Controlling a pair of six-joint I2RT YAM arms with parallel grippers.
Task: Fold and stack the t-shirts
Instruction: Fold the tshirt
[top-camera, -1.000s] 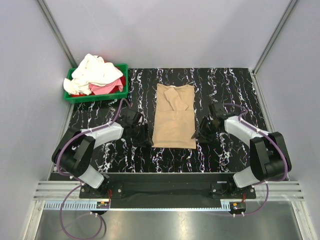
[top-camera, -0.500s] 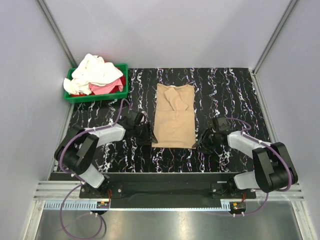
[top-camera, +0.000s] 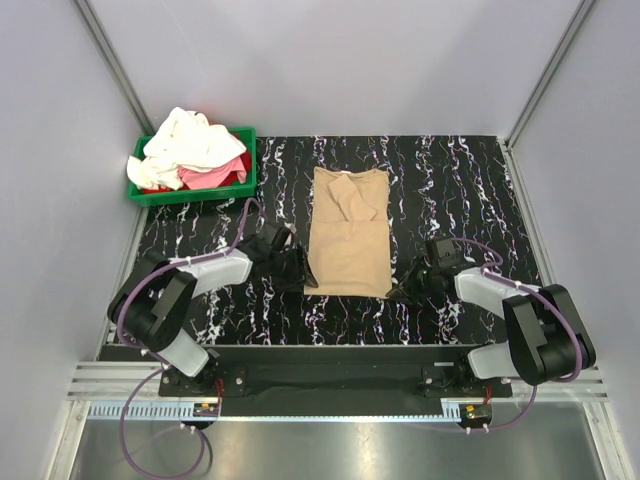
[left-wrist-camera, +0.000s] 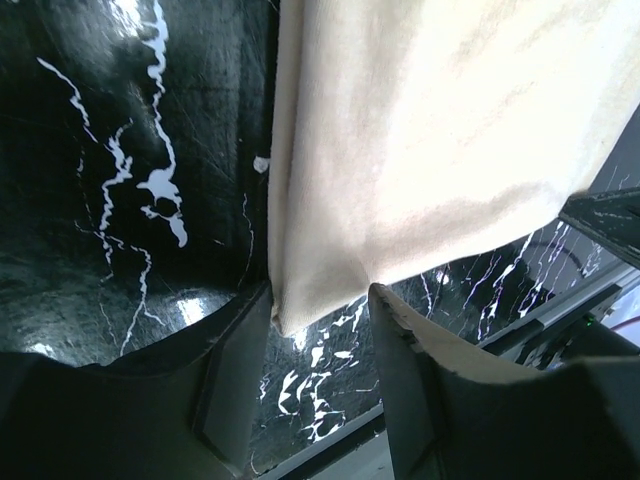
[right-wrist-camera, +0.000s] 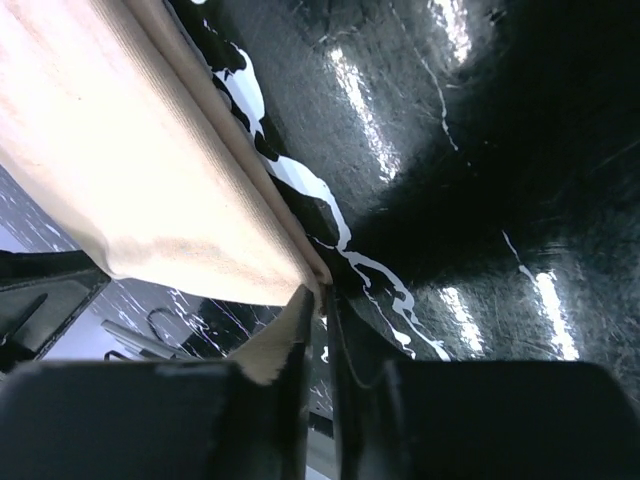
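Note:
A tan t-shirt (top-camera: 348, 235), folded into a rectangle, lies flat in the middle of the black marbled table (top-camera: 450, 180). My left gripper (top-camera: 298, 272) is open at the shirt's near-left corner. In the left wrist view the shirt (left-wrist-camera: 440, 130) has that corner between my two fingers (left-wrist-camera: 235, 370), and the left gripper (left-wrist-camera: 318, 345) is not closed on it. My right gripper (top-camera: 404, 291) is at the near-right corner. In the right wrist view the right gripper (right-wrist-camera: 325, 305) is shut on the edge of the shirt (right-wrist-camera: 150, 190).
A green bin (top-camera: 190, 187) at the far left corner holds a heap of white and pink shirts (top-camera: 190, 145). Grey walls and metal posts enclose the table. The table's near edge runs just on the near side of both grippers.
My right gripper has moved nearer and down to the shirt's near-right corner and closed on it. My left gripper has slid right up to the near-left corner.

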